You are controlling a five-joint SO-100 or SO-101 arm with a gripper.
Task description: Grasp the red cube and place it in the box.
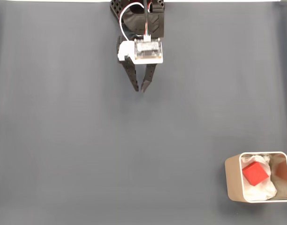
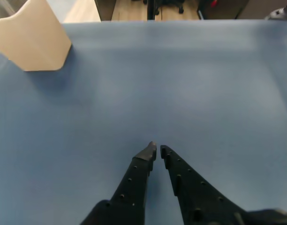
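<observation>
Red cube point(image 1: 255, 174) lies inside box point(image 1: 233, 180); placing looks done. Gripper point(image 1: 140, 89) nearly closed, empty, far off over bench point(image 1: 64, 140). Next: nothing but rest.

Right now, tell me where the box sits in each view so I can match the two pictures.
Fixed view: the box stands in the bottom right corner, with the red cube inside on white paper.
Wrist view: the box is in the top left corner, showing its beige outer wall; its inside is hidden.
Shared landmark: the gripper, whose fingers nearly meet at the tips over the bare grey-blue mat, well away from the box.
</observation>
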